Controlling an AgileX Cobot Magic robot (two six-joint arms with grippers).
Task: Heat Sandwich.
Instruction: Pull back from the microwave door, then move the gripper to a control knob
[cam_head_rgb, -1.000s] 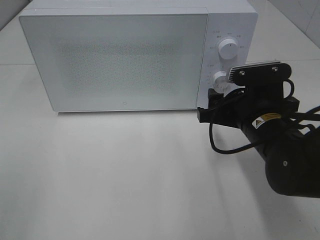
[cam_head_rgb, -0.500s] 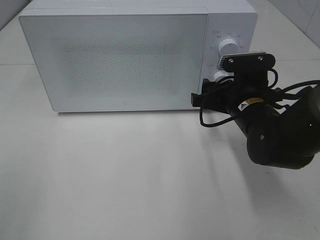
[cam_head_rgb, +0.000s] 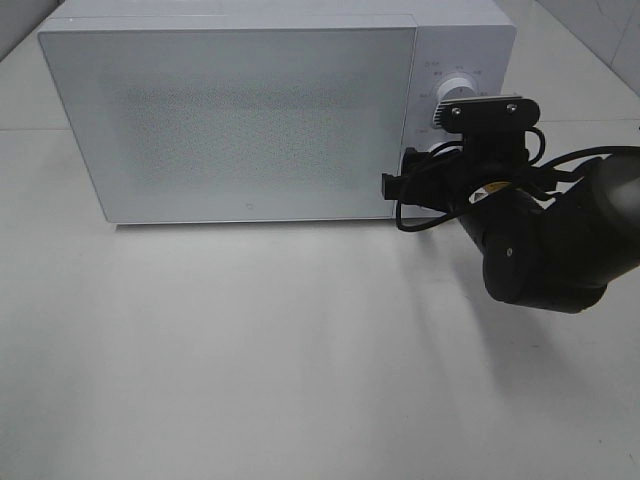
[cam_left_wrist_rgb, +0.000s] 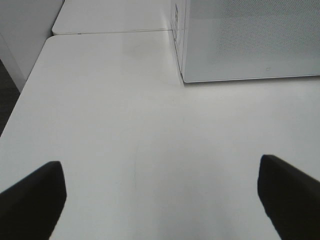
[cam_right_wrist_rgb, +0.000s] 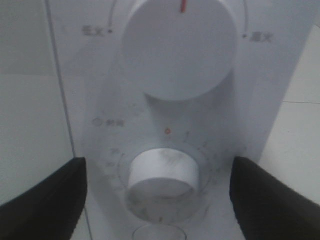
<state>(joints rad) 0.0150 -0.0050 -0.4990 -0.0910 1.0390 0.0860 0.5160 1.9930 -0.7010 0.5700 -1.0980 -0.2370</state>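
At the microwave (cam_head_rgb: 240, 120) panel, your right claw (cam_right_wrist_rgb: 160, 192) sits spread, flanking the lower knob (cam_right_wrist_rgb: 162, 172) — timer-setting, likely — next, close and twist.

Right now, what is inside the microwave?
Nothing inside can be seen. The door of the microwave is shut, and its speckled panel hides the cavity. No sandwich shows in any view.

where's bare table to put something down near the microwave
The table in front of the microwave door is bare, left edge to the right arm. The strip beside the microwave's left wall is bare too. Crowded: the control panel, where the open right pincer flanks the lower knob.
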